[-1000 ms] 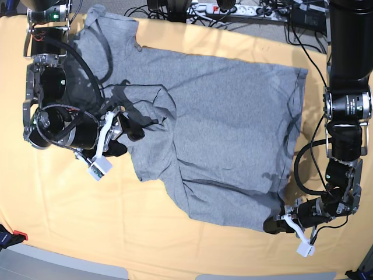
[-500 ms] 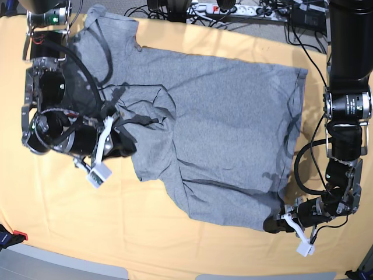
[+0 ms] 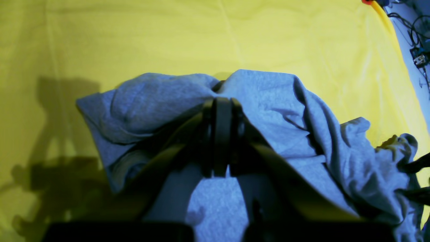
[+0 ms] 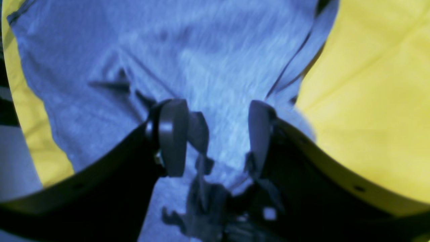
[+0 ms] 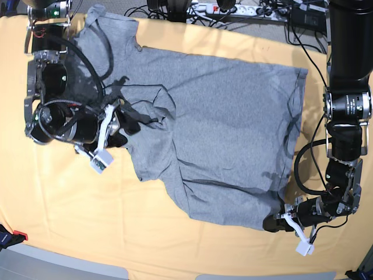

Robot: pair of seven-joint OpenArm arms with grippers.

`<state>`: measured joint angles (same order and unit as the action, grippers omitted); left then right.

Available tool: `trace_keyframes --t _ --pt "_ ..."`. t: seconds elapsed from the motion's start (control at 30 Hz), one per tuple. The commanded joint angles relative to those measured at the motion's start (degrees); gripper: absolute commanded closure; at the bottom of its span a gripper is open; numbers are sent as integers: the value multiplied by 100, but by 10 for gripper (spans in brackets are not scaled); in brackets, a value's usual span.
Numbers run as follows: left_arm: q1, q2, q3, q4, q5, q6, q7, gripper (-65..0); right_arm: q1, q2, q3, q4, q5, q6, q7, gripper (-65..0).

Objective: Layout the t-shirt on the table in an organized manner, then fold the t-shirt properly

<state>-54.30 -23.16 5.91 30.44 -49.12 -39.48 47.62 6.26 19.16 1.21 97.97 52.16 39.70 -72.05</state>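
The heather-grey t-shirt (image 5: 221,128) lies plain side up on the yellow-orange table (image 5: 145,233), mostly spread, with bunched folds at its left sleeve area. My right gripper (image 5: 129,125) sits over those folds. In the right wrist view the right gripper (image 4: 215,134) is open, its fingers (image 4: 171,134) apart with the t-shirt (image 4: 201,50) lying below the gap. My left gripper (image 5: 273,224) is at the shirt's near right corner. In the left wrist view the left gripper (image 3: 218,101) is shut on a pinched ridge of the t-shirt (image 3: 285,111).
A power strip and cables (image 5: 233,10) lie beyond the table's far edge. A small red and black object (image 5: 11,238) sits at the near left corner. Bare table cloth (image 3: 168,33) stretches in front of the shirt.
The right gripper shifted slightly toward the far edge over the sleeve folds; its jaws closed and now stand apart again. The left arm and the corner it holds have not moved.
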Motion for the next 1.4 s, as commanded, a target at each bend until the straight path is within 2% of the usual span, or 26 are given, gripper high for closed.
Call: trace_keyframes --t 0.0,0.07,0.23,0.3,0.4,0.63,1.0,1.07,1.2,1.27,1.37 --pt "-251 -48 -37 94 -138 -39 -125 0 85 55 28 85 -72 30 192 -316" --pt "-251 -48 -37 94 -138 -39 -125 0 37 55 28 85 -317 -9 304 -316" --pt "-251 -48 -37 94 -140 -39 -125 0 39 55 28 85 -273 -70 310 -307" --pt "-251 -48 -37 94 -138 -39 -125 0 39 55 28 85 -273 -68 313 -215" --pt "-251 -50 -37 94 -140 -39 -125 0 42 55 28 87 -273 30 339 -2" --pt "-251 -48 -37 94 -140 -39 -125 0 186 55 28 94 -267 30 922 0" --pt "-251 -48 -37 94 -138 -39 -120 0 1075 70 28 90 -321 30 988 0" --pt "-251 -50 -37 94 -138 -42 -120 0 1180 72 28 85 -612 30 1174 0" --pt "-251 -50 -37 94 -136 -39 -120 0 1368 103 28 -7 -1657 30 1908 0" --pt "-251 -50 -37 94 -138 -39 -118 0 1528 101 26 -179 -1980 28 2048 0" --pt "-251 -50 -37 94 -136 -39 -120 0 1784 101 28 -573 -2271 -328 2170 0"
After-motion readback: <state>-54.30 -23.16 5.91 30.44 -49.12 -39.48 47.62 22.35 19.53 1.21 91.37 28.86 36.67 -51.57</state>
